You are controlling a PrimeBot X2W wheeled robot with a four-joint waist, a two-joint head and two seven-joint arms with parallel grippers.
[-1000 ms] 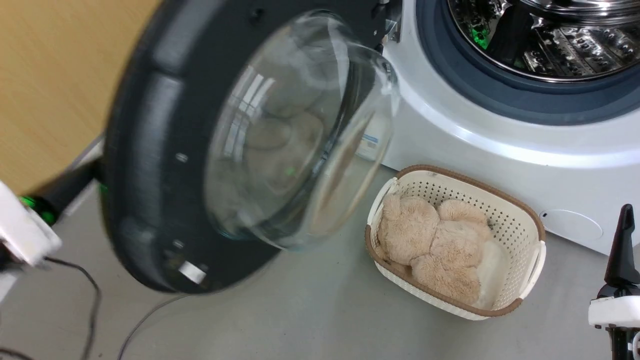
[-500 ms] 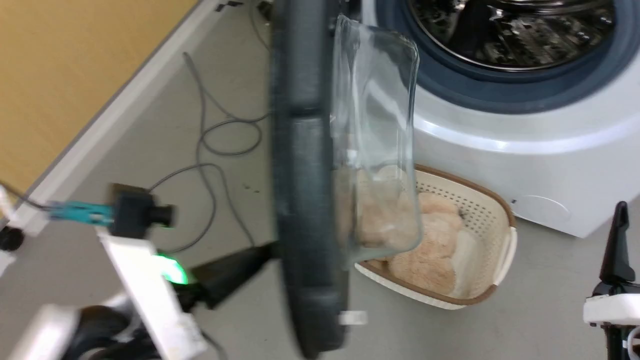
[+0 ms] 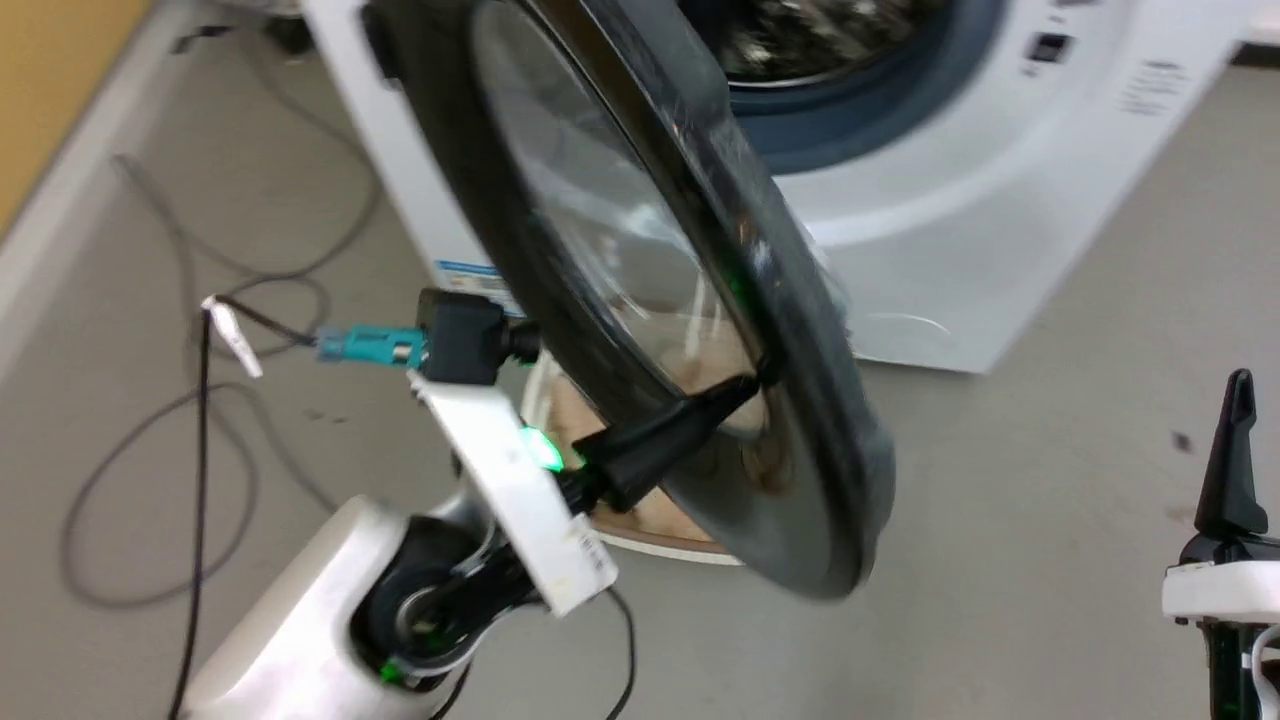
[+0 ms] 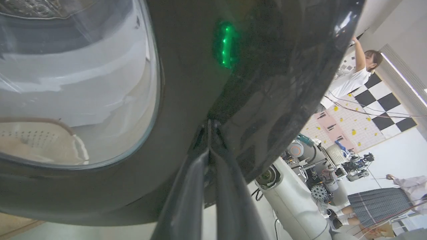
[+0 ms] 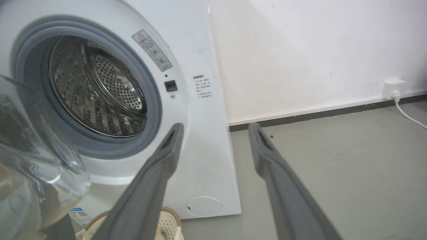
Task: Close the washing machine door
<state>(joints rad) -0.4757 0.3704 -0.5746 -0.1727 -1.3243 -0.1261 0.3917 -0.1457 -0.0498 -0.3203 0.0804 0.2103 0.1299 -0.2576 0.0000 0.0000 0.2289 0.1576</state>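
Door midway through its closing swing. The left claw [image 3: 748, 385], fingers pressed together and gripping nothing, sets its tips against the outer face of the washing machine door [image 3: 620, 250], on the lower part of the glossy black rim just beside the glass window. A second earlier the door stood wide open with its bulging inner glass turned toward the head camera. Half a second earlier it was edge-on. It now shows its outer face and leans back toward the washing machine [image 3: 950, 220]. The camera has also turned, so part of the shift is the view's own. Beyond the left claw's tips the door is still ajar. The drum [image 5: 96, 96] and its grey seal are uncovered, and the edge of the glass bowl stands just short of them. A laundry basket [image 5: 168, 223] sits on the floor below the door. The right claw [image 5: 216, 128] hangs well to the right of the left one, fingers apart and empty. By this reading the push is working, and it must carry on until the rim meets the front panel and latches.
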